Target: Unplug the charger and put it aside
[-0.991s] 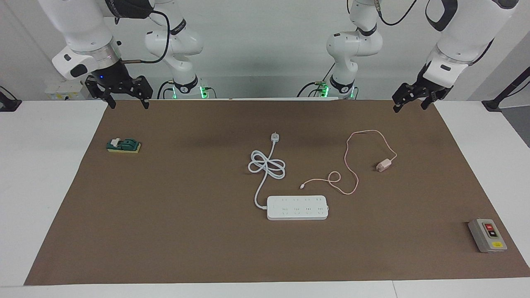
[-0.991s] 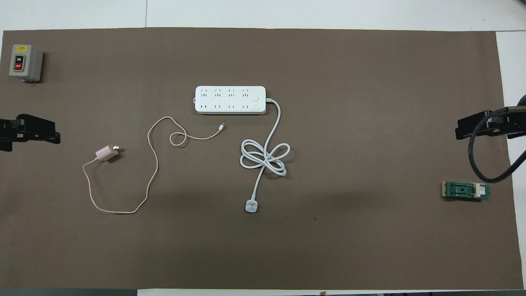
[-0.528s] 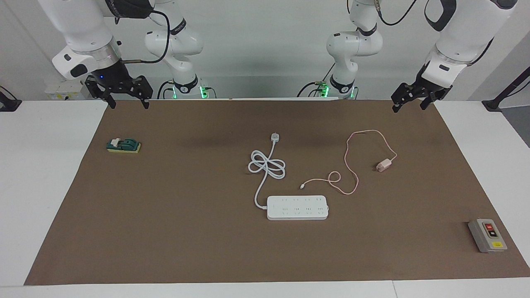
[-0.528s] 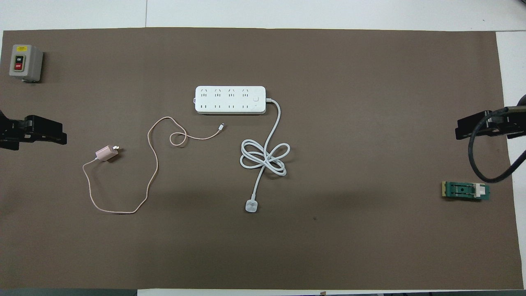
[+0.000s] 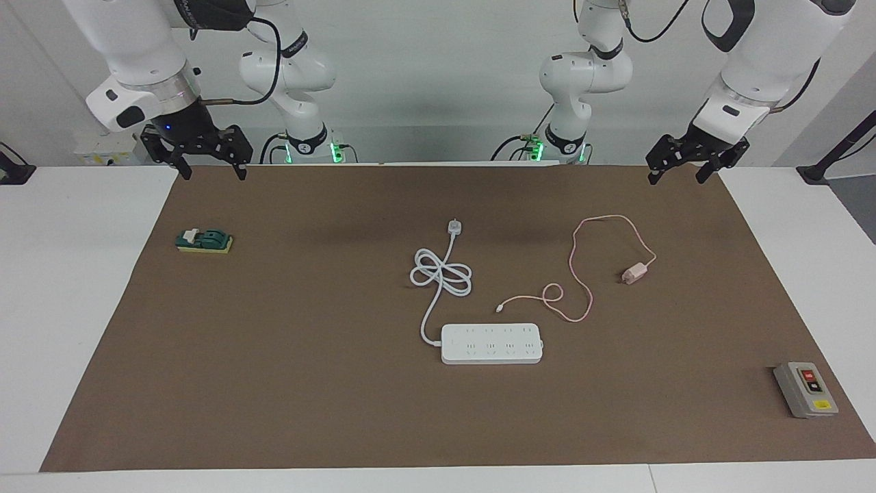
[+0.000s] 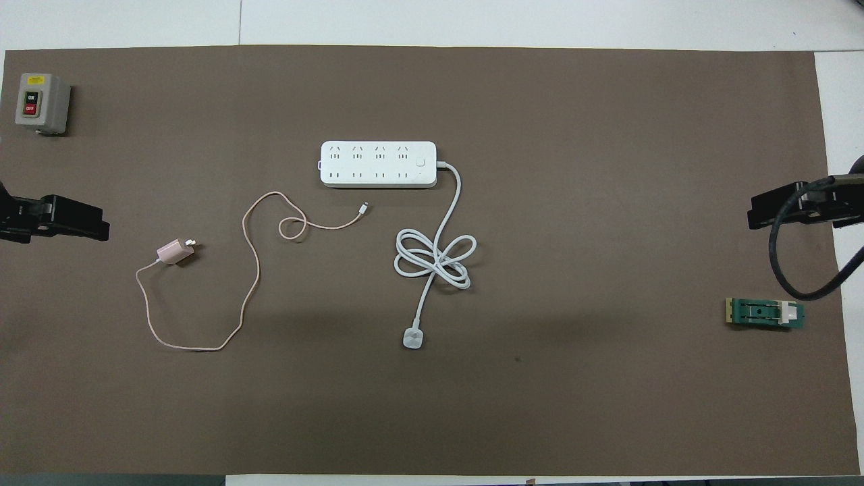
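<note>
I hold my left jaws up in the air over the edge of the brown mat at my left arm's end of the bench, spread wide and gripping nothing. My right jaws hang over the mat's edge at the right arm's end, also spread apart and holding nothing.

The charger lies on the mat, unplugged, its prongs free, well apart from the white power strip and nearer to me than the strip is. Its thin pink cable loops across the mat, and the cable's free tip rests just beside the strip without touching it. The strip's own thick white cord lies coiled between the strip and me.
</note>
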### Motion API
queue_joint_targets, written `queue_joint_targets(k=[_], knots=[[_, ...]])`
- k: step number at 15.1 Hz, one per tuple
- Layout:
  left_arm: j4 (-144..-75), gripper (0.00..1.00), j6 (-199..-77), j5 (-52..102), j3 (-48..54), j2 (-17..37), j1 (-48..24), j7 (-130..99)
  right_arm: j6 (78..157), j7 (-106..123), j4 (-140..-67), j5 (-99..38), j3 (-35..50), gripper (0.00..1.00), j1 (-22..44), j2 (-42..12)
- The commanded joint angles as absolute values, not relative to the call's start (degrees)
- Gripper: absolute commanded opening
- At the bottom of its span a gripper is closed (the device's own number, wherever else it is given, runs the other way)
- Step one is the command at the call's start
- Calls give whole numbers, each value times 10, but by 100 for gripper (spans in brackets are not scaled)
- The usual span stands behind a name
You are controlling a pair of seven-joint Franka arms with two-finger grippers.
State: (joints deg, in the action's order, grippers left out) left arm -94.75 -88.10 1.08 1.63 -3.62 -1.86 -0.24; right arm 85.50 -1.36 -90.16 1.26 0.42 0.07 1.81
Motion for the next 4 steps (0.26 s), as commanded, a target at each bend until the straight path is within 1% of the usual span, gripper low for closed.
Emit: queue_joint_targets(k=[1, 4], knots=[[-939, 100, -875, 1, 10, -33, -25, 11, 859, 1, -918, 9, 11, 100, -9, 33], [-939, 100, -875, 1, 10, -33, -24, 11, 860, 1, -918, 9, 11, 100, -9, 33]])
